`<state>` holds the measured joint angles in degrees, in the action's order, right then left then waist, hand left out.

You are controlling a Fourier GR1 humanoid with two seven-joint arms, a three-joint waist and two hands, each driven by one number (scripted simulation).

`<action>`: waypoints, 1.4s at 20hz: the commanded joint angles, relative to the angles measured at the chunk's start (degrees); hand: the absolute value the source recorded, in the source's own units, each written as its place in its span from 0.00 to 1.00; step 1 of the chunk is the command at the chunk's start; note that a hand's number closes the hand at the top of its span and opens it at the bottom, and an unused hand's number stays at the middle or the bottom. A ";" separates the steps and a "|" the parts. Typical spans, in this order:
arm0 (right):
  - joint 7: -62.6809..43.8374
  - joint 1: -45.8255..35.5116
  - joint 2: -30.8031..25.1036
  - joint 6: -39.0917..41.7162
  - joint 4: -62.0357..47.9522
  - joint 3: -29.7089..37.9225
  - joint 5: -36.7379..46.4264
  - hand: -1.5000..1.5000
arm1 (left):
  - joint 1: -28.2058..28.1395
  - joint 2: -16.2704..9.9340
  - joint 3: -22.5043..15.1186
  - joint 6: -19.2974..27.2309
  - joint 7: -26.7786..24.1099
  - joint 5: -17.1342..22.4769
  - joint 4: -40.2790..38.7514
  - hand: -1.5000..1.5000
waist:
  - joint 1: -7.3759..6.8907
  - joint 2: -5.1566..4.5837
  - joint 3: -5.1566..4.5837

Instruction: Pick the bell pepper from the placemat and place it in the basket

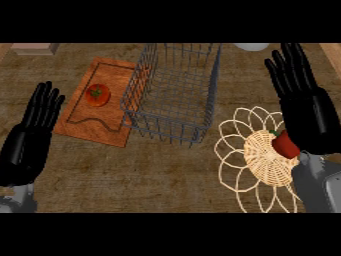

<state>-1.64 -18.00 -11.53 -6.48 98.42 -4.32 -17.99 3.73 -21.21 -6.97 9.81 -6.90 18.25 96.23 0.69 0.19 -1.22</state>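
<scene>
Bell pepper (pixel 284 143), red, sits on woven placemat (pixel 265 157) at right, partly hidden by right hand (pixel 306 105), whose fingers are straight, not gripping. Wire basket (pixel 174 92) just left of placemat. Tomato (pixel 97 94) on wooden board (pixel 92 122) left of basket. Left hand (pixel 31 132) flat, fingers straight, at left edge.

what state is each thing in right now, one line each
bell pepper: on the placemat, partly hidden by the right hand
placemat: flat on counter
basket: upright, empty
tomato: on the cutting board
left hand: open
right hand: open, holding nothing
</scene>
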 commanded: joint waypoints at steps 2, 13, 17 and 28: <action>1.45 -0.49 -10.02 15.25 -6.12 5.79 -6.90 1.00 | 0.78 -1.15 -1.62 -2.19 -0.13 -2.52 -1.68 0.50 | -0.74 -0.56 1.31; 34.98 12.75 -18.06 38.60 -8.69 -4.92 15.85 0.00 | 3.37 -5.47 -4.75 -6.69 3.89 -6.36 -4.46 0.50 | 0.08 -0.28 1.41; 29.79 11.11 -19.18 26.40 -5.78 -3.71 24.91 0.00 | 4.74 -4.49 -4.44 -6.05 4.28 -7.02 -5.16 0.50 | 0.04 0.00 1.22; 13.11 3.98 -41.89 31.33 2.50 5.03 36.94 0.00 | 4.72 -6.47 -2.93 -9.58 4.74 -5.72 -5.99 0.50 | -0.50 0.07 1.00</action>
<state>16.17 -12.24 -45.09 19.50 99.28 -0.05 15.36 9.10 -26.30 -11.05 2.22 -1.59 11.51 90.30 0.74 0.30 -0.16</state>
